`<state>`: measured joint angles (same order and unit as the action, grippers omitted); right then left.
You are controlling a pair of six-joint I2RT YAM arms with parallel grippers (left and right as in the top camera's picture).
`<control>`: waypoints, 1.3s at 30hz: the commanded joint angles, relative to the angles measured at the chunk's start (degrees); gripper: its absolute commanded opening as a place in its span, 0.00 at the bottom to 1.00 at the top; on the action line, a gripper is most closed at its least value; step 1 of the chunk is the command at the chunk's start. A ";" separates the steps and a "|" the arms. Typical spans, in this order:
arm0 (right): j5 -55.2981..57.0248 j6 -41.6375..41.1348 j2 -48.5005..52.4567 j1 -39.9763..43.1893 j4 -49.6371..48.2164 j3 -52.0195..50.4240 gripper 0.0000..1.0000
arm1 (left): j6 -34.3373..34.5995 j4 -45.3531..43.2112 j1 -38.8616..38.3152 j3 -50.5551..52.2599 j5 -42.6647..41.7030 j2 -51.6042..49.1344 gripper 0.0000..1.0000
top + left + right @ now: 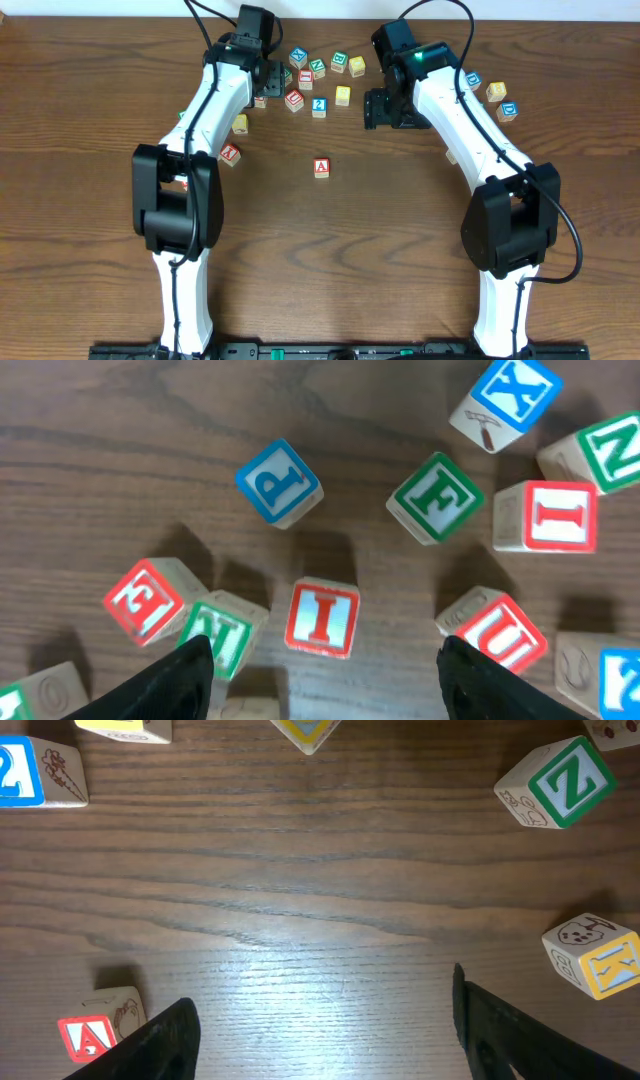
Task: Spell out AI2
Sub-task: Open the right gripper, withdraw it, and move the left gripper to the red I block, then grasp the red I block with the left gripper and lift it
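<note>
A red A block [321,168] stands alone on the table in front of the block cluster; it also shows in the right wrist view [95,1032], left of my fingers. A blue 2 block [319,105] sits in the cluster and shows in the right wrist view [25,772]. A red I block [322,618] lies just ahead of my open left gripper [325,652], between its fingers. A second red I block [558,517] lies further right. My left gripper [270,78] hovers over the cluster. My right gripper [320,995] is open and empty over bare wood [372,108].
Other letter blocks surround the left gripper: blue P [280,482], green F [436,497], red E [143,600], green N [220,632], red U [497,632], blue X [510,395]. A green Z [565,782] and a yellow K [600,960] lie near the right gripper.
</note>
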<state>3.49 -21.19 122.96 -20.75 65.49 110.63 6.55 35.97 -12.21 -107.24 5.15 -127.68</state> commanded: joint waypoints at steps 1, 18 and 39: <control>0.90 0.94 -0.07 0.09 0.13 0.22 0.76 | 1.11 -0.31 -0.13 -1.38 1.51 -2.78 0.71; 0.90 0.92 -0.04 -0.33 0.11 0.20 0.74 | 1.05 -3.93 0.50 -1.38 1.29 -7.10 0.70; 0.90 0.92 -0.04 -0.35 -0.31 0.20 0.76 | 0.63 -6.16 -0.11 1.03 1.33 -6.08 0.62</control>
<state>3.66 -20.78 122.96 -20.82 65.12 110.63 7.46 30.37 -12.12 -107.28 6.15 -133.43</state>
